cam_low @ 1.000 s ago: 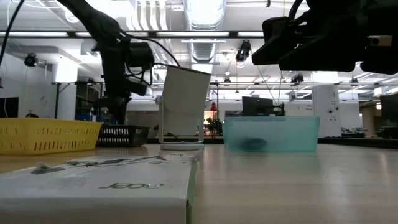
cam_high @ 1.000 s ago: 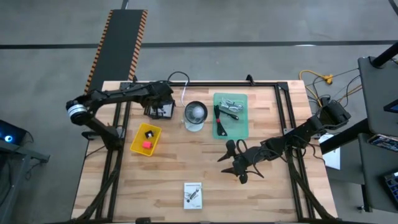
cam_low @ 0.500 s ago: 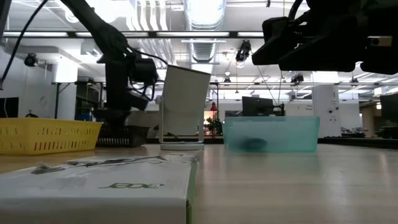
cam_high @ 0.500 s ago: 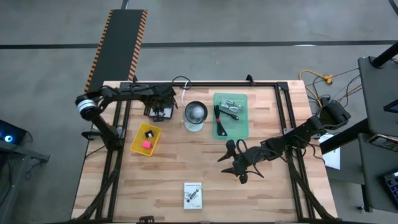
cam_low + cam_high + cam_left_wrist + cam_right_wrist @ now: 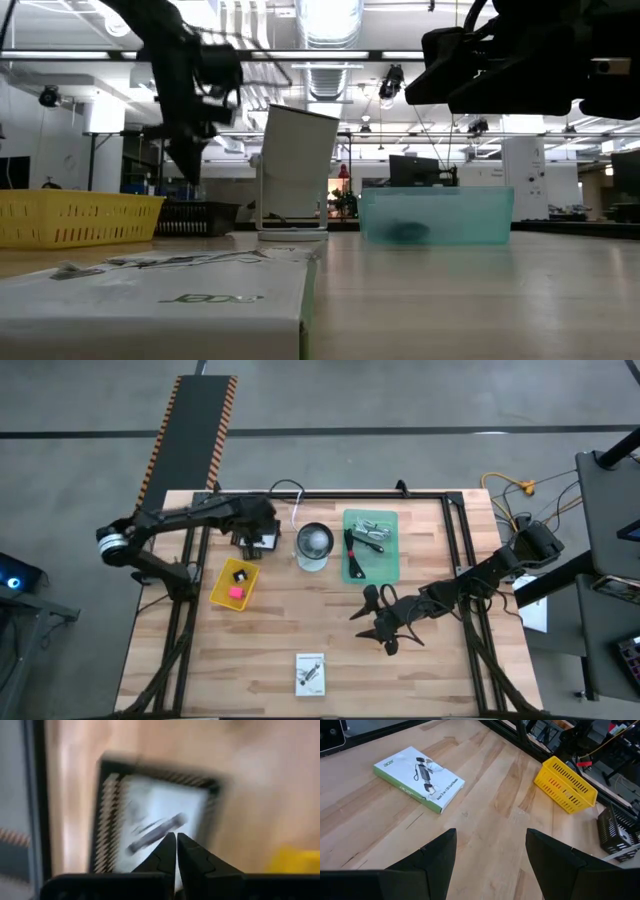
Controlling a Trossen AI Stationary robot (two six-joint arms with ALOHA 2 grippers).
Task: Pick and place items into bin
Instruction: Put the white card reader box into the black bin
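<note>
My left gripper (image 5: 262,528) is shut and hangs above a black mesh basket (image 5: 257,541) at the table's far left, clear of it in the low view (image 5: 190,165). The left wrist view shows its shut fingertips (image 5: 176,840) over the basket (image 5: 107,820), where a dark stick-like tool (image 5: 154,832) lies on a white card. A yellow bin (image 5: 222,596) holds a tiny black cube (image 5: 239,574) and a pink-red lump (image 5: 236,593). My right gripper (image 5: 380,622) stands open at mid table, right of centre, with nothing between its fingers (image 5: 491,847).
A round lamp stands beside the black basket. Right of it a teal tray (image 5: 392,565) holds a silver piece (image 5: 372,530) and a bundled black cable. A white printed box (image 5: 311,673) lies near the table's front edge.
My left gripper dipped toward the black basket, then rose up away from it, and stayed shut throughout. Its arm's elbow swung in and back out toward the table's left. My right arm kept still.
</note>
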